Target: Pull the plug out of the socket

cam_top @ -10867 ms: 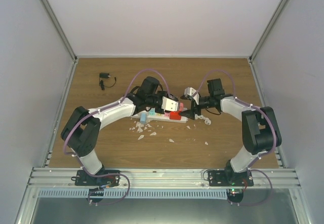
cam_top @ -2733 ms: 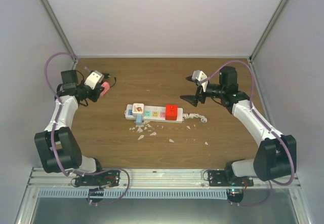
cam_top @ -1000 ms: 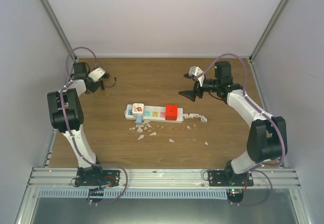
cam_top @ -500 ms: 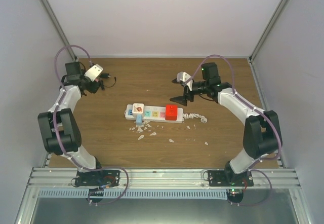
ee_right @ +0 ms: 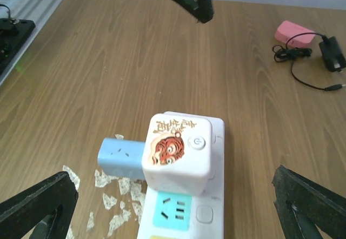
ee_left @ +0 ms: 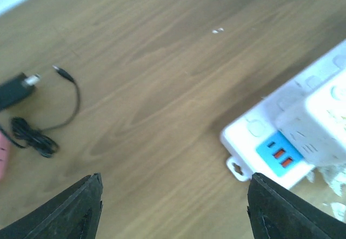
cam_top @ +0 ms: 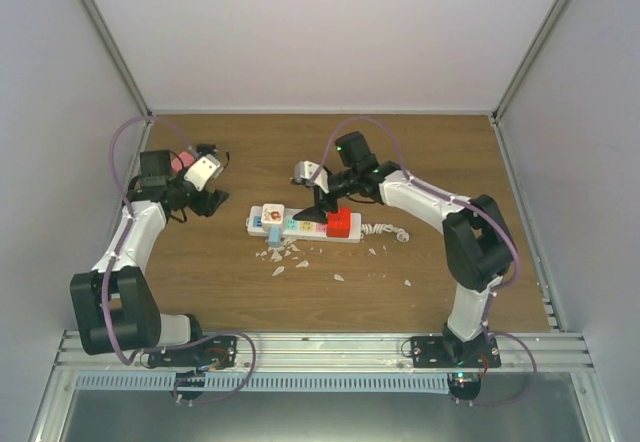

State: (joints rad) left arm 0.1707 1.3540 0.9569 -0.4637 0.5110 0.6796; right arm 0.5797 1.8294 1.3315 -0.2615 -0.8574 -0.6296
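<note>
The socket (cam_top: 305, 226), a long white power strip, lies mid-table with a short coiled cord (cam_top: 388, 232) at its right end. On it sit a white cube plug (cam_top: 273, 214) with a tiger picture, a blue plug (cam_top: 273, 234) at its side, and a red plug (cam_top: 340, 222). My right gripper (cam_top: 322, 208) hovers open over the strip's middle; in its wrist view the cube plug (ee_right: 177, 152) and blue plug (ee_right: 120, 158) lie just ahead of the gripper (ee_right: 173, 212). My left gripper (cam_top: 203, 205) stands open and empty, left of the strip (ee_left: 286, 141).
A pink plug (cam_top: 182, 162) and a black adapter (cam_top: 208, 150) with a thin cable lie at the back left. White paper scraps (cam_top: 285, 257) litter the wood in front of the strip. Grey walls close in the table on three sides.
My right arm has swung left over the strip. My left gripper has drawn away from the pink plug toward the strip and opened wider.
</note>
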